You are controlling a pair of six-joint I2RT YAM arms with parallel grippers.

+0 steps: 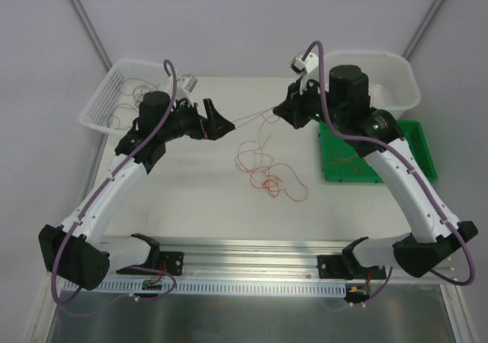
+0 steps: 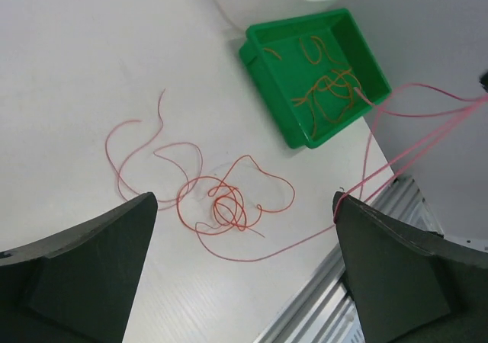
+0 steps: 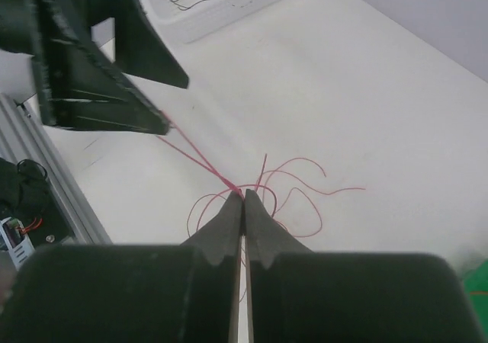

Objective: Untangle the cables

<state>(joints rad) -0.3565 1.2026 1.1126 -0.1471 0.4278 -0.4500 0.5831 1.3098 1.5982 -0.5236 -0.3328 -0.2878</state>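
A tangle of thin red cables (image 1: pixel 267 177) lies in loose loops on the white table; it also shows in the left wrist view (image 2: pixel 229 202). My right gripper (image 3: pixel 244 193) is shut on red strands (image 3: pixel 200 155) lifted from the tangle, and it hangs above the table (image 1: pixel 284 114). The strands run taut across to my left gripper (image 1: pixel 221 123). My left gripper (image 2: pixel 244 198) is open wide. A red strand (image 2: pixel 396 156) is hooked over the tip of one of its fingers (image 2: pixel 396 259), not pinched.
A green tray (image 1: pixel 415 141) holding orange cables stands at the right, seen also in the left wrist view (image 2: pixel 263 80). A white mesh basket (image 1: pixel 99 103) with dark cables is at the back left. A white tub (image 1: pixel 396 72) stands at the back right. A metal rail (image 1: pixel 252 255) edges the near side.
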